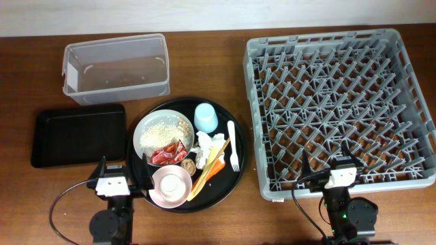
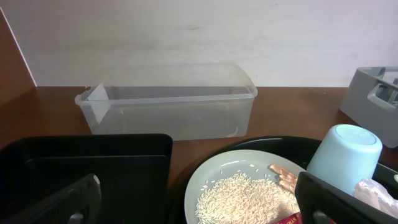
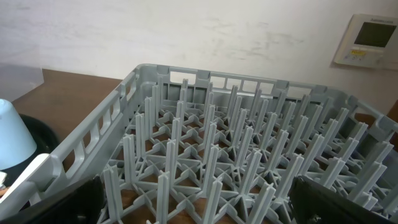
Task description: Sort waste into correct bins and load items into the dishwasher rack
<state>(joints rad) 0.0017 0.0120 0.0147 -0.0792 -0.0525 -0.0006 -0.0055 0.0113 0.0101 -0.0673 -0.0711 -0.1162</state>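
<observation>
On the round black tray (image 1: pixel 235 180) a white plate (image 1: pixel 151 122) holds a pile of pale grains (image 1: pixel 158 133) and a crumpled red wrapper (image 1: pixel 167 154). Around it lie a light-blue cup (image 1: pixel 206 117), white tissue (image 1: pixel 208 145), white fork (image 1: pixel 232 145), orange carrot (image 1: pixel 215 168), brown lump (image 1: pixel 189 165), chopsticks (image 1: pixel 201 182) and a pink bowl (image 1: pixel 170 186). The clear tub (image 1: pixel 116 68) and black rectangular tray (image 1: pixel 78 136) sit to the left, the grey dishwasher rack (image 1: pixel 337 102) to the right. My left gripper (image 1: pixel 122 169) (image 2: pixel 202 208) is open above the round tray's near-left edge, short of the plate. My right gripper (image 1: pixel 327 162) (image 3: pixel 199 208) is open over the rack's front edge (image 3: pixel 205 162).
The table is dark brown wood (image 1: pixel 204 41) with a pale wall behind. In the right wrist view a wall control panel (image 3: pixel 372 40) hangs at the back, and the blue cup (image 3: pixel 12 137) shows at the far left. The clear tub (image 2: pixel 168 109) stands beyond the black tray (image 2: pixel 81 162).
</observation>
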